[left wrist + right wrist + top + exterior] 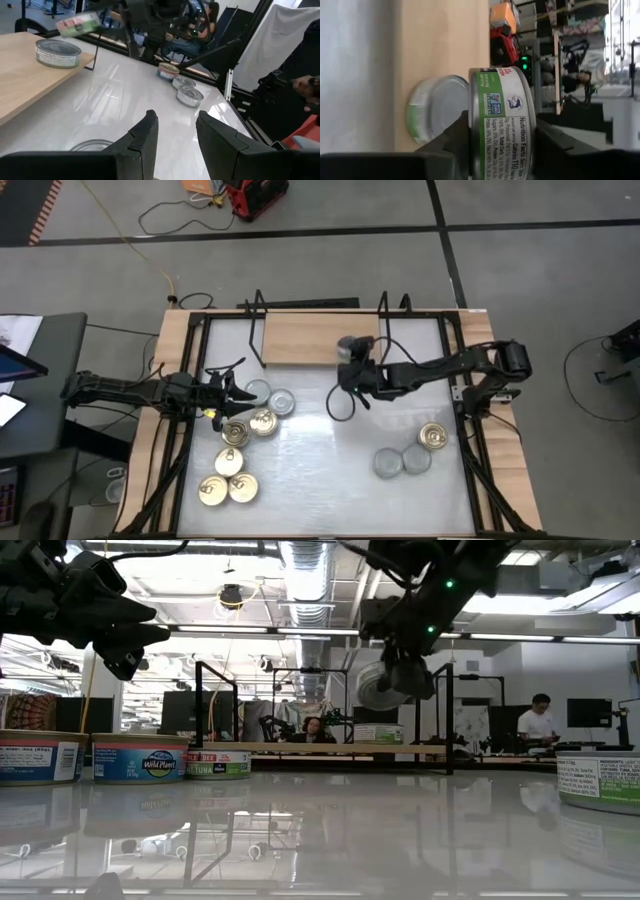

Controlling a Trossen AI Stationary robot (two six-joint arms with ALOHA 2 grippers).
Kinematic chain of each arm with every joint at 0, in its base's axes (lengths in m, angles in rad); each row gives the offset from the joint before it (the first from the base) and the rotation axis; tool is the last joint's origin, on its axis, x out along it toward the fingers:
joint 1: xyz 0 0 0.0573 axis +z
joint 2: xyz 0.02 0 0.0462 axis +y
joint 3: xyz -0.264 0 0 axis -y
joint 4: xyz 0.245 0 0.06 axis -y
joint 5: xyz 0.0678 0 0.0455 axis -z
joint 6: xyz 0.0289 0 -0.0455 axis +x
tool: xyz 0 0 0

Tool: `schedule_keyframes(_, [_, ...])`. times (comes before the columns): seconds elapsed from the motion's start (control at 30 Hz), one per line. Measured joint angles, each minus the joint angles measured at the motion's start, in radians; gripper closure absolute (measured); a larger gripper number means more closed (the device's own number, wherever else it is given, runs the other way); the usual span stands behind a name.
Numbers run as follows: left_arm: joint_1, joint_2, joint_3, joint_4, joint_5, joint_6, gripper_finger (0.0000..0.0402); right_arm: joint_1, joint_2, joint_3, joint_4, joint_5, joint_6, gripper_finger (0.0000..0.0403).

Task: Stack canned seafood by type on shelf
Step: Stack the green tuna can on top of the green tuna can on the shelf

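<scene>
Looking at the right gripper (502, 137) first: its dark fingers are clamped on a green-label tin (502, 120), a short round flat can turned on edge so the printed nutrition panel faces the wrist camera. It hangs in the air just above the shelf (300, 338), a pale matte wood board inside a thin black wire frame with upright ends, sitting at the far middle of the table. One silver-lidded tin (350, 345) already sits on the right end of that board, right beside the held can.

The left gripper (222, 392) is over the left side of the glossy white tabletop (330, 470), jaws partly apart with nothing between them.

The rest of the canned seafood is loose on the table. Just right of the left gripper are two plain grey-lidded tins (270, 397). Near to them, a cluster of gold pull-tab tins (240, 455) runs toward the near left corner, shiny and ribbed-looking. On the right side there are two more grey-lidded ones (400, 461) touching, plus a single gold-lid tin (433, 437) just beside them. The low view shows paper wrap labels in blue and green on a few.
</scene>
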Motion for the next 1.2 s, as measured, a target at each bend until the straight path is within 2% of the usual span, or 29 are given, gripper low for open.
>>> schedule_keyframes(0.1, [0.000, 0.000, 0.000, 0.000, 0.000, 0.009, 0.0276, -0.032, 0.000, 0.000, -0.001, -0.036, 0.036, 0.0191])
schedule_keyframes(0.2, [0.000, 0.000, 0.000, 0.000, -0.005, 0.017, 0.0276, -0.066, 0.000, 0.000, 0.000, -0.065, 0.048, 0.0185])
schedule_keyframes(0.3, [0.000, 0.000, 0.000, 0.000, -0.009, 0.014, 0.0276, -0.093, 0.000, 0.000, 0.016, -0.114, 0.056, 0.0191])
schedule_keyframes(0.53, [0.000, 0.000, 0.000, 0.000, -0.009, 0.010, 0.0276, -0.100, 0.000, 0.000, 0.032, -0.136, 0.075, 0.0211])
schedule_keyframes(0.63, [0.000, 0.000, 0.000, 0.000, -0.008, 0.009, 0.0276, -0.103, 0.000, 0.000, 0.040, -0.212, 0.100, 0.0211])
schedule_keyframes(0.87, [0.000, 0.000, 0.000, 0.000, -0.008, 0.007, 0.0276, -0.135, 0.000, 0.000, 0.027, -0.332, 0.166, 0.0162])
schedule_keyframes(1.03, [0.000, 0.000, 0.000, 0.000, -0.008, 0.007, 0.0276, -0.142, 0.000, 0.000, 0.016, -0.340, 0.180, 0.0130])
schedule_keyframes(1.2, [0.000, 0.000, 0.000, 0.000, -0.008, 0.006, 0.0276, -0.149, -0.002, 0.000, 0.023, -0.344, 0.174, 0.0124])
